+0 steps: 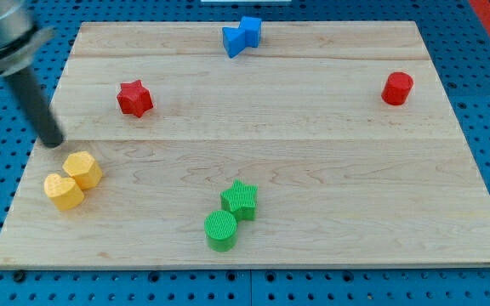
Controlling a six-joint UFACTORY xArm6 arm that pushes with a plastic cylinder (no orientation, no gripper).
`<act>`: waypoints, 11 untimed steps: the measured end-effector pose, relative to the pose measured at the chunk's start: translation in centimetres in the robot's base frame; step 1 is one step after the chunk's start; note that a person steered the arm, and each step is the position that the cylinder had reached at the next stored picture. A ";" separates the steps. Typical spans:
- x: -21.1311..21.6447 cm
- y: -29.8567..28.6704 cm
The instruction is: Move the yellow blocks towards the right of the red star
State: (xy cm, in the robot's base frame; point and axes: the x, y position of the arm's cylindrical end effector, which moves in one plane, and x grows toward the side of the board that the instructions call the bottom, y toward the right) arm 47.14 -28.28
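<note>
The red star (133,99) lies on the wooden board at the upper left. Two yellow blocks touch each other at the lower left: a yellow hexagon (84,169) and a yellow heart (63,191) just below-left of it. My tip (54,143) rests on the board near the left edge, a short way above-left of the yellow hexagon and apart from it, left and below the red star.
A blue block (242,36) lies at the top middle. A red cylinder (396,88) stands at the upper right. A green star (241,200) and a green cylinder (221,230) touch at the bottom middle. The board (330,170) lies on a blue pegboard.
</note>
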 end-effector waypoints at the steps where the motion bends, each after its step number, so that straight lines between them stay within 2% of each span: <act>1: 8.8 -1.9; 2: 10.1 5.1; 3: 4.3 6.5; 4: 0.8 6.9; 6: 0.6 -1.6; 7: -3.0 2.5; 8: -4.7 12.4; 9: -4.3 11.0; 10: -1.5 4.2; 11: 1.7 10.5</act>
